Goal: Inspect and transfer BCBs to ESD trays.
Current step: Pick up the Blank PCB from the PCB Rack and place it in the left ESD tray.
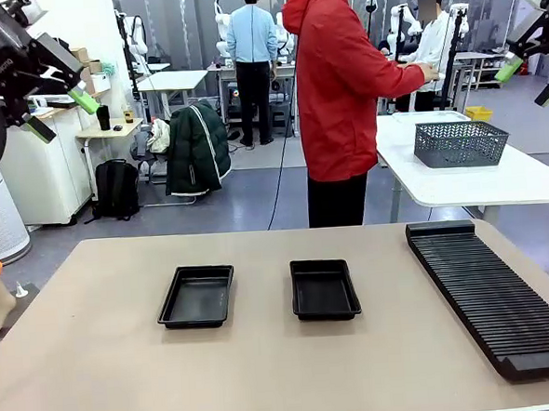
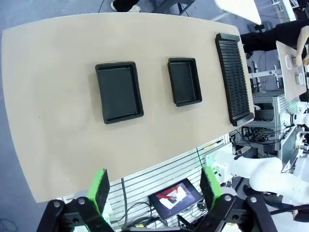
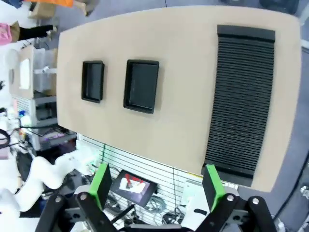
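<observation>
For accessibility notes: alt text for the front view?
Two empty shallow black plastic trays lie side by side on a beige table beside a long black ribbed rack. The left gripper and right gripper hang open above.

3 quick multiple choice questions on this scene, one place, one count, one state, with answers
1. Where on the table does the ribbed black rack lie?
A. robot's right side
B. robot's left side
C. dead centre
2. How many black trays are on it?
A. one
B. two
C. four
3. How does the left gripper stand?
A. shut on a board
B. fingers wide apart, holding nothing
C. clamped on a tray rim
Answers: 1 A, it runs along the right in the front view; 2 B, two sit side by side mid-table; 3 B, green-tipped fingers stand apart with nothing between.
</observation>
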Motion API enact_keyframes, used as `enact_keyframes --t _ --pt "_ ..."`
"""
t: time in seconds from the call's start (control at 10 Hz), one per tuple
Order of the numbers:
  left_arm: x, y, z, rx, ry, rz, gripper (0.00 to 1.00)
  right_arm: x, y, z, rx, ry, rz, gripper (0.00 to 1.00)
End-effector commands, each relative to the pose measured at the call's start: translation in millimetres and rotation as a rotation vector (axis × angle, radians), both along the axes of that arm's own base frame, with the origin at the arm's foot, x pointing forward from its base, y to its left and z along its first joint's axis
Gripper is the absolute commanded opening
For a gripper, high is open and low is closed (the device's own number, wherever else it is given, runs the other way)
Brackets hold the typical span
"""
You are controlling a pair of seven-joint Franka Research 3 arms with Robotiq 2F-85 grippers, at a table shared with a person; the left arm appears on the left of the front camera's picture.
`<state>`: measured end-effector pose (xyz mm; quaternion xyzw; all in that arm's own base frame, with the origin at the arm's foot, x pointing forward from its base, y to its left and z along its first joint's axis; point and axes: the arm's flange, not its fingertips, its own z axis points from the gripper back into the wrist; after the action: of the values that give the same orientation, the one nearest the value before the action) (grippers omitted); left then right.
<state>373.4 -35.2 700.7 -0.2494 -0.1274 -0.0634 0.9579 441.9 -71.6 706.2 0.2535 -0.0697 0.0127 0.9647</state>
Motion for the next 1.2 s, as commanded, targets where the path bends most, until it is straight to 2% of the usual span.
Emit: enact_keyframes --t 0.0,0.3,0.4,0.5,1.1 --pt "11.8 -1.9 11.2 -0.013 0.041 0.022 1.00 0.5 -3.8 -0.2 0.071 0.007 -0.042 1.00" --pt "19.6 6.4 9.4 -0.015 0.083 0.047 1.00 1.4 -10.3 -5.6 0.097 0.011 -0.054 1.00" --pt "20.5 8.3 9.9 -0.016 0.081 0.054 1.00 1.2 -10.5 -6.0 0.097 0.012 -0.056 1.00" --pt "19.9 5.1 5.6 0.009 0.048 0.028 1.00 0.2 -11.1 -6.2 0.092 0.005 -0.042 1.00" --pt "19.9 5.1 5.6 0.009 0.048 0.028 1.00 1.9 -11.7 -3.5 0.064 0.003 -0.034 1.00"
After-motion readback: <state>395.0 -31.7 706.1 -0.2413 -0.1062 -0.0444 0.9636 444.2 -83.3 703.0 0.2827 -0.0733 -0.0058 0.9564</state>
